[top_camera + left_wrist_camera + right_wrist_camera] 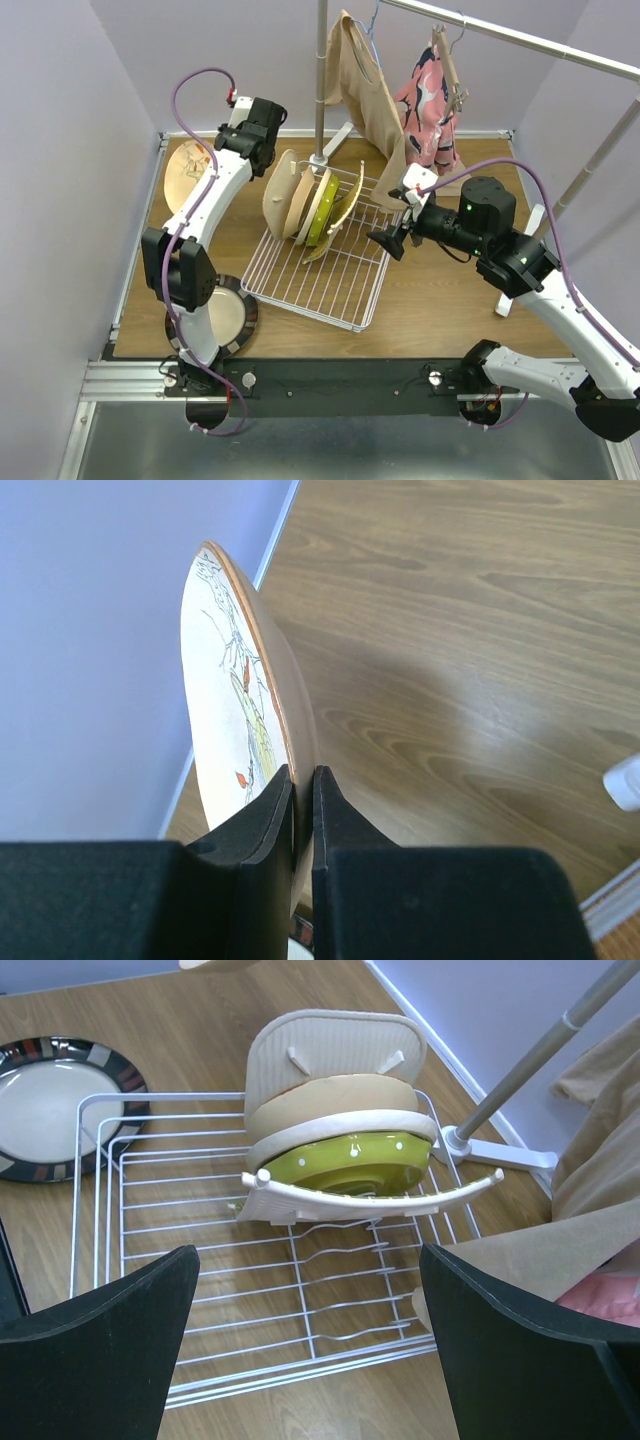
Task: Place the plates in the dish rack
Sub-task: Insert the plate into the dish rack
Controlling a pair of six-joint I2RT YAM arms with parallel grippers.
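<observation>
My left gripper (303, 772) is shut on the rim of a tan floral plate (225, 690) and holds it on edge. In the top view this gripper (225, 150) and plate (185, 175) are at the far left, left of the rack. The white wire dish rack (330, 280) holds several plates on edge at its far end: a cream one (330, 1050), a tan one (330, 1105), a lime green dotted one (350, 1160) and a white one (350, 1200). My right gripper (308, 1260) is open and empty over the rack's right edge (390, 240). A dark-rimmed silvery plate (225, 315) lies flat by the left arm's base.
A clothes-rail stand (322, 80) rises behind the rack, its foot (500, 1150) close to the rack's far corner. A tan garment (370, 90) and a pink one (430, 100) hang from the rail. Walls close the left and back sides.
</observation>
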